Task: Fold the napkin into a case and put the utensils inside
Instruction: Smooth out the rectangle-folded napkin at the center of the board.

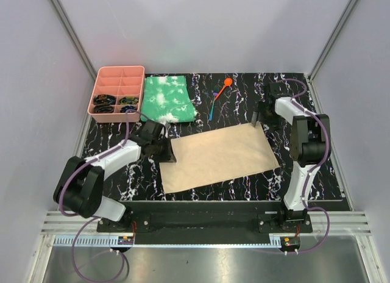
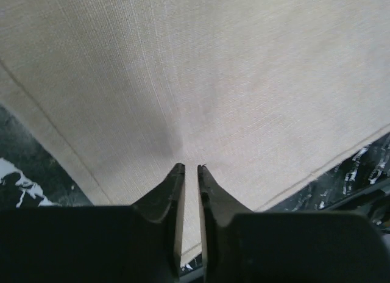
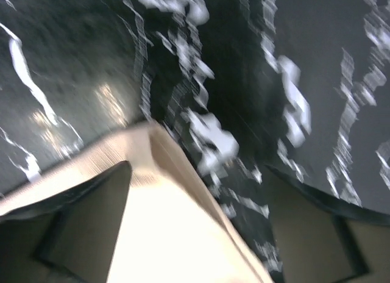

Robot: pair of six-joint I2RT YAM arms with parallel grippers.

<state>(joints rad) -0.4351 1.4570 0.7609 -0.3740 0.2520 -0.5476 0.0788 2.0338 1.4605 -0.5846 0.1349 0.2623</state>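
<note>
One napkin (image 1: 222, 155) lies mid-bench, with two utensils (image 1: 224, 86) at its 12 o'clock.
The left pincer (image 2: 190, 168) pinches its 9 o'clock corner; the right pincer (image 1: 255, 119) is spread around its 1 o'clock corner. One pink tray (image 1: 117, 71) holds dark pieces.

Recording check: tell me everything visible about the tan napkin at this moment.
The napkin is a plain tan woven cloth with a hemmed border. It is spread flat and unfolded, lying slightly askew on the black marbled table. The left claw looks pinched shut on its left edge, puckering the cloth a little. Its far right corner sits between the wide-open fingers of the right claw, though that view is blurred.
</note>
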